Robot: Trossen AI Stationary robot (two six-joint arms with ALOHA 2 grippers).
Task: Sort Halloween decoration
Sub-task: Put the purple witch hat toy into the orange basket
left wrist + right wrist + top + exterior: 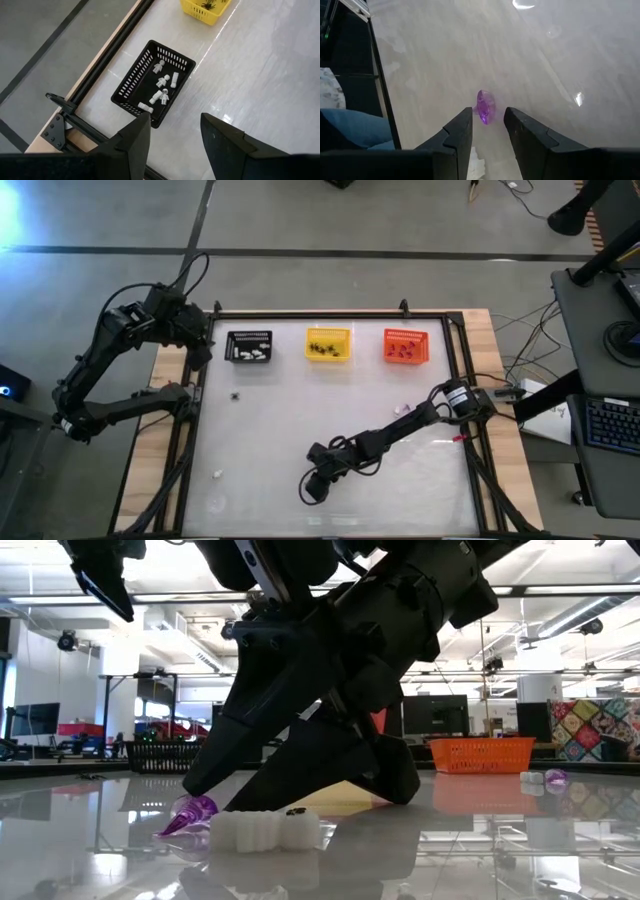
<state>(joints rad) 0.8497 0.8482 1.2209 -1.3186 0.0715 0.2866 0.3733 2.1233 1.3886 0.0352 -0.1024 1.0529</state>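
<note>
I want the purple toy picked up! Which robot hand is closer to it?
The right hand. Its open fingers sit just short of the purple toy on the table. The left hand is far off, above the black basket.

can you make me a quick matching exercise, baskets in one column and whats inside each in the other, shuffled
Things:
1. black basket
2. yellow basket
3. orange basket
4. right tool

Matches:
a. dark spider-like shapes inside
b. low over the table, fingers apart either side of a purple trinket
c. small white figures inside
d. small dark bits inside, too small to tell

Pairs: 1-c, 2-a, 3-d, 4-b
</note>
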